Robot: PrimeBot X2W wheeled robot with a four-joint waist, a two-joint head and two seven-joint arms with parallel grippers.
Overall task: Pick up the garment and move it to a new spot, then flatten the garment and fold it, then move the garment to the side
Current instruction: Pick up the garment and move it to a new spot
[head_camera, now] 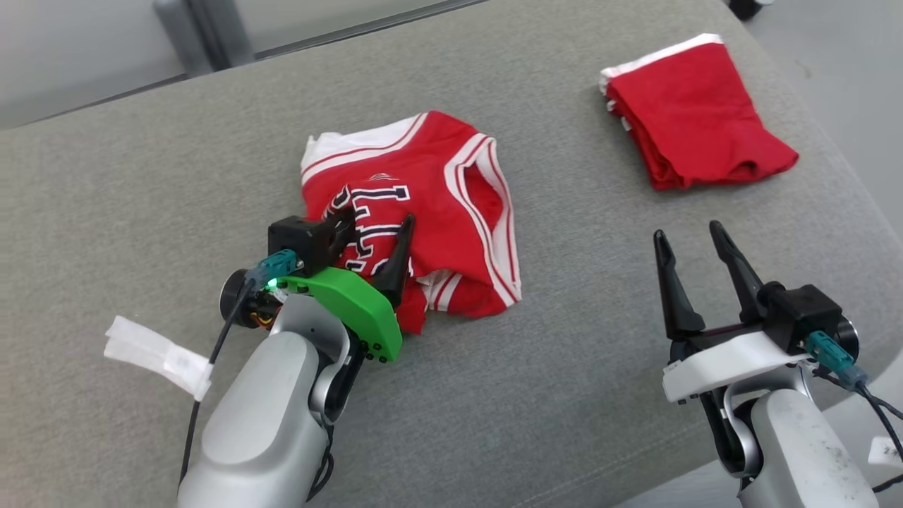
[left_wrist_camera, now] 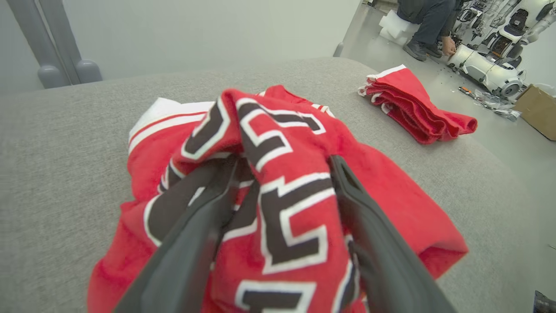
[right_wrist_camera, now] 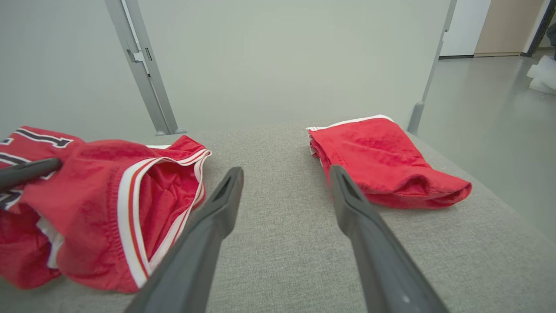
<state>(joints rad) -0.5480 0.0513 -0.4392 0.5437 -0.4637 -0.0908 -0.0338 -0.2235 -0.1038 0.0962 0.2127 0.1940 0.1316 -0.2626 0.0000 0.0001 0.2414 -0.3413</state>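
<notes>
**Jersey (head_camera: 430, 204) bunched mid-cushion, left gripper (head_camera: 379, 220) spread wide around a fold of it**

A grey cushion (head_camera: 141, 212) takes up most of the head view, and everything rests on it. The jersey is red with white trim and black, white-edged lettering. It sits crumpled near the cushion's middle, with one trimmed opening gaping on the side toward the robot's right. Well apart from it, toward the far right corner, lies a folded red cloth (head_camera: 695, 116) with a white hem.

The left gripper is at the jersey's near left edge, its fingers pointing into the heap. Its jaws stand wide apart. In the left wrist view a raised ridge of lettered fabric runs between the two fingers and drapes against them. The cloth looks loose there, not pinched. The rest of the jersey spreads ahead of and beneath the fingers.

The right gripper (head_camera: 688, 233) is over bare cushion at the near right, jaws just as wide, with nothing between them. The jersey is to its left and the folded cloth is ahead to its right, both clear of it. In the right wrist view the jersey's trimmed opening lies just beside the left finger.

A white tag (head_camera: 159, 356) sits on the left arm's cable. Far off in the left wrist view, a person (left_wrist_camera: 428, 21) is on the floor by robot parts (left_wrist_camera: 486, 69).
</notes>
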